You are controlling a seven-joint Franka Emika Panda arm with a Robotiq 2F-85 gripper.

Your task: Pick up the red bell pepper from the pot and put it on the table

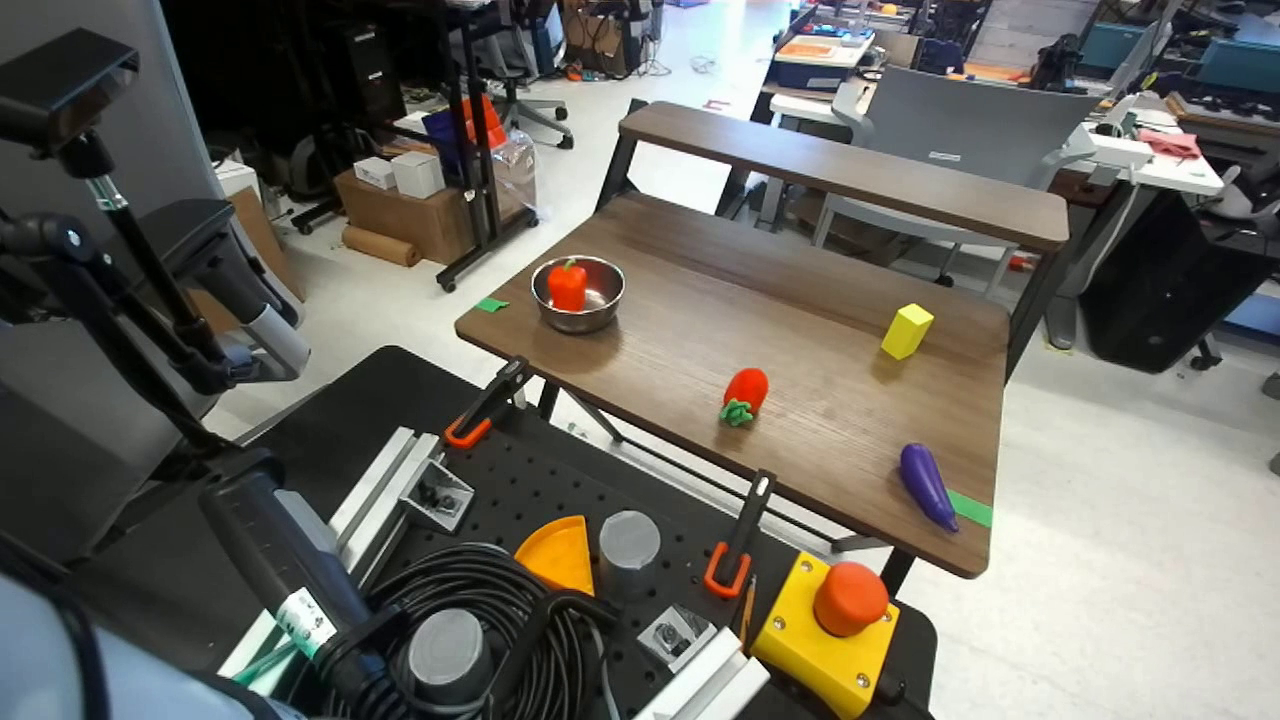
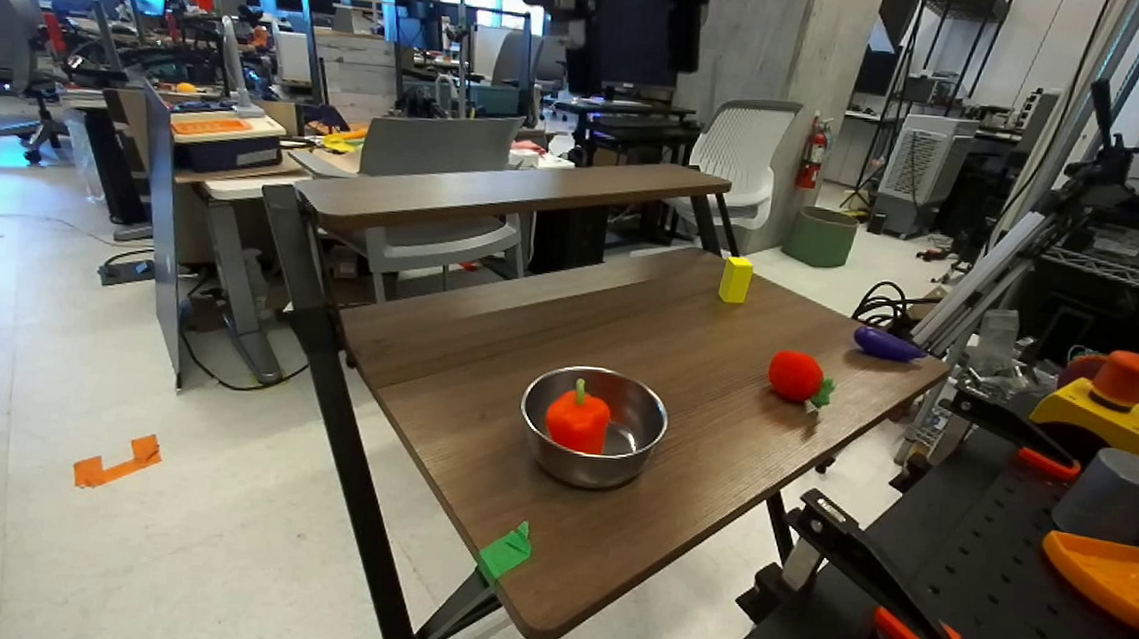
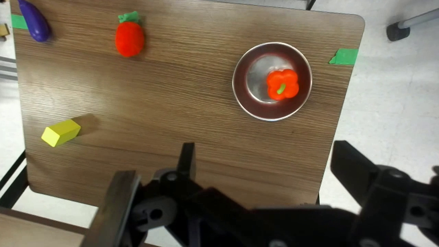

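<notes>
Gripper [image 3: 263,151], risk: spread this wide, a finger may catch the rim of the pot [image 3: 271,112] on descent — tipping or dragging it.
Gripper, pose: above the table [image 3: 192,103], wrist view looking down; fingers well apart, nothing held between them.
Pot: below and ahead of the fingertips (ahead = toward the top of the wrist view), within their sideways span.
Red bell pepper [image 3: 282,84]: in the pot, stem up, off-centre toward the green tape [image 3: 345,56] beside it; a finger on that side would have little room, I judge, and a stem-only grip could slip.
Red toy with green leaves [image 3: 129,39]: ahead-left, on the table; like colour — slight wrong-pick risk.
Yellow block [image 3: 61,133]: farther out, roughly straight left.
Purple eggplant [image 3: 36,22]: farthest, ahead-left.
</notes>
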